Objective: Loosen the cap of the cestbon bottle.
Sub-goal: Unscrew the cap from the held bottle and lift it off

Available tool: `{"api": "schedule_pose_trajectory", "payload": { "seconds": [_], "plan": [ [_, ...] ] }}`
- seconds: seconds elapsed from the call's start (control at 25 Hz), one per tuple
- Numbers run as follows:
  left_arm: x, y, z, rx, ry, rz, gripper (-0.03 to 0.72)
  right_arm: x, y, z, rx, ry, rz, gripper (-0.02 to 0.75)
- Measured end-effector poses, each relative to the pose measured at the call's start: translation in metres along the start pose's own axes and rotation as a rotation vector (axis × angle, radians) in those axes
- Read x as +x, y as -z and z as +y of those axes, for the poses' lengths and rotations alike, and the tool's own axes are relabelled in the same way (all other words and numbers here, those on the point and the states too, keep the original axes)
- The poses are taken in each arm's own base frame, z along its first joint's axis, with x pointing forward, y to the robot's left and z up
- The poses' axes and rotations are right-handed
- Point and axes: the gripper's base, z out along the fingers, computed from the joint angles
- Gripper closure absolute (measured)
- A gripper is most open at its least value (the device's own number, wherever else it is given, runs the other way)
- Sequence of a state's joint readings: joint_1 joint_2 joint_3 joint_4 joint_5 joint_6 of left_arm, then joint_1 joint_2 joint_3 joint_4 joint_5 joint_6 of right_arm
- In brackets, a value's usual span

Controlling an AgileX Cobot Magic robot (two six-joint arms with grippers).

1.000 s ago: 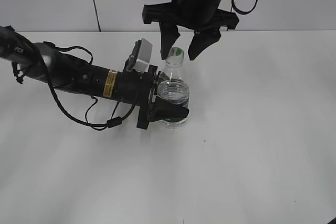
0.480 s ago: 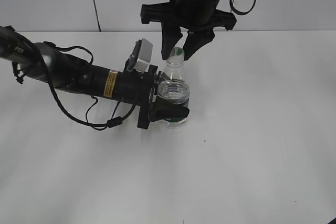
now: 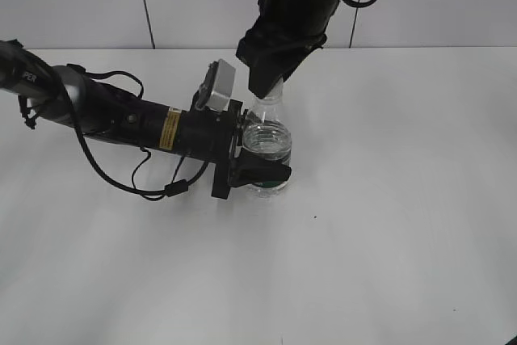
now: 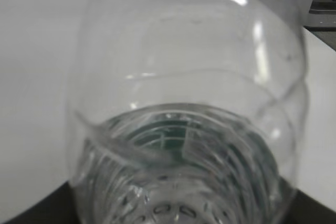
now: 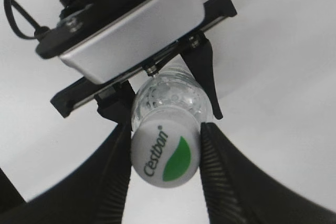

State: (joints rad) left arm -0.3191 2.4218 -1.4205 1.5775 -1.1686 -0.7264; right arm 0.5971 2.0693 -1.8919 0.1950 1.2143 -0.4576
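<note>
The cestbon bottle (image 3: 266,139) stands upright on the white table, clear with a dark green label band low on its body. My left gripper (image 3: 260,174) is shut on its lower body from the left; the left wrist view shows the bottle (image 4: 184,129) filling the frame, jaws hidden. My right gripper (image 3: 265,86) comes down from above and is shut on the cap. In the right wrist view the white cap (image 5: 165,153) with its green leaf mark sits pinched between my two black fingers (image 5: 164,156). In the exterior view the cap is hidden by the fingers.
The white table (image 3: 388,224) spreads around the bottle. My left arm (image 3: 121,119) with its cables lies across the table's left side. A pale wall with a dark seam (image 3: 144,2) stands behind.
My right gripper has turned about its axis and closed on the cap. The left gripper and the bottle have not moved.
</note>
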Motion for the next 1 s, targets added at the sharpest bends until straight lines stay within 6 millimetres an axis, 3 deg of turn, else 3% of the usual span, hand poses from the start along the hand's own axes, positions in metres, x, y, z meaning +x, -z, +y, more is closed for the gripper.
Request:
{"api": "schedule_pose_trajectory", "payload": {
  "seconds": [0.32,1.0],
  "plan": [
    [0.0001,0.0000,0.0001,-0.001,0.000,0.001,0.287,-0.0001,0.0015,0.0004,0.001,0.453,-0.003,0.435],
    [0.0002,0.0002,-0.0003,0.003,-0.003,0.009,0.287,0.0005,0.0024,-0.0005,0.011,0.859,0.007,0.440]
  ]
}}
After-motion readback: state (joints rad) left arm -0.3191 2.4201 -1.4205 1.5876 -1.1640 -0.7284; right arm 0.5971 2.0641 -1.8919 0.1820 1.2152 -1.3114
